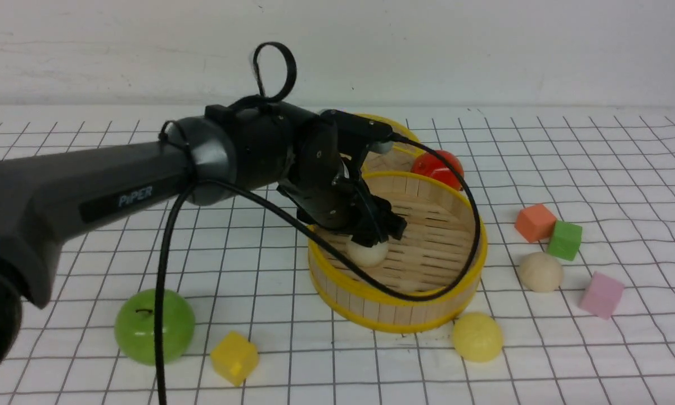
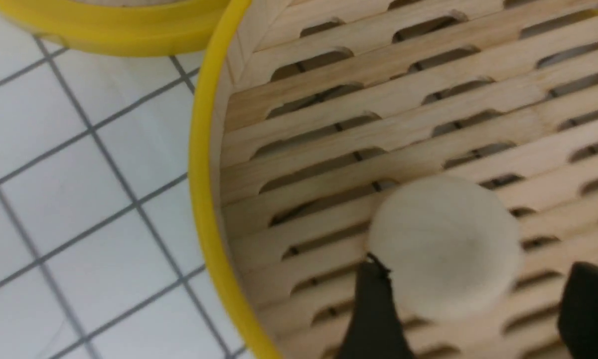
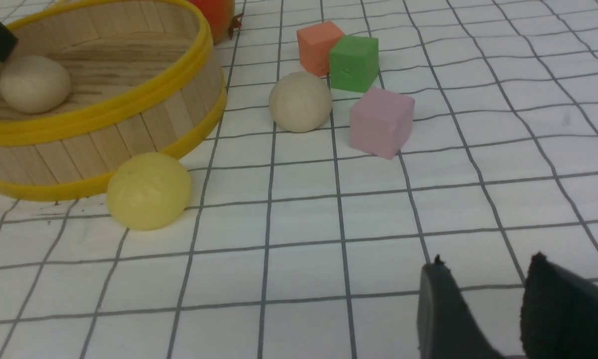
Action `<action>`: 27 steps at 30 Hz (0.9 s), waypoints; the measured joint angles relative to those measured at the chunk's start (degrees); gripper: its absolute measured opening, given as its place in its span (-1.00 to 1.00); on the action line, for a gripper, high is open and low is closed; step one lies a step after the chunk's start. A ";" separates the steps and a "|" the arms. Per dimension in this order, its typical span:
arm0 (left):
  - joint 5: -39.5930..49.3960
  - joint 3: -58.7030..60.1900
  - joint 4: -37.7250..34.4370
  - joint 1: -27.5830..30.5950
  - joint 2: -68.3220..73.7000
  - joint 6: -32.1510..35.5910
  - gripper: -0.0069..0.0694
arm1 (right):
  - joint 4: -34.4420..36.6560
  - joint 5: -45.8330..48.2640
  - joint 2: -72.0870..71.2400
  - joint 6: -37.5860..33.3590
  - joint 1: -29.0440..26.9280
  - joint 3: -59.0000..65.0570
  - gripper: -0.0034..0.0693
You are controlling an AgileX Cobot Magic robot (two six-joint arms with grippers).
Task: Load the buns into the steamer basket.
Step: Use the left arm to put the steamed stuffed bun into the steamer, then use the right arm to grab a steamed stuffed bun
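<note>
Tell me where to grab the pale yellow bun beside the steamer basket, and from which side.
Take the pale yellow bun across its widest middle, coming straight down from above. It is a smooth ball resting against the lower rim of the steamer basket, so the fingers probably belong on its two free sides, along the wall line, not wedged between bun and basket.

**Front view:** set on the robot's own side and raised, faced forward and slightly down across the table (image 1: pixel 596 360). The steamer basket (image 1: pixel 472 264) is held at frame centre, at middle range.

**Left wrist view:** held very close and directed steeply down onto the basket's slatted floor.

**Right wrist view:** held low and near the table, faced across it.

**Shared by all three:** the basket and the white bun (image 1: pixel 367 253) inside it.
</note>
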 joint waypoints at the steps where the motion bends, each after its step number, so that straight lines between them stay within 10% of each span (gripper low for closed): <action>1: 0.60 0.05 0.00 0.00 -0.69 0.00 0.45 | 0.00 0.00 0.00 0.00 0.00 0.00 -0.25; 11: -3.77 19.55 -2.08 -0.06 -34.64 -2.67 -0.85 | 0.00 0.00 0.00 0.00 0.00 0.00 -0.25; 21: -22.91 55.38 -5.96 -0.06 -71.90 -2.71 -0.85 | 1.20 -5.05 0.00 3.24 0.00 0.57 -0.24; 27: -29.25 72.59 -8.14 -0.06 -88.59 -2.78 -0.85 | 17.91 -21.68 0.00 22.34 0.00 0.58 -0.24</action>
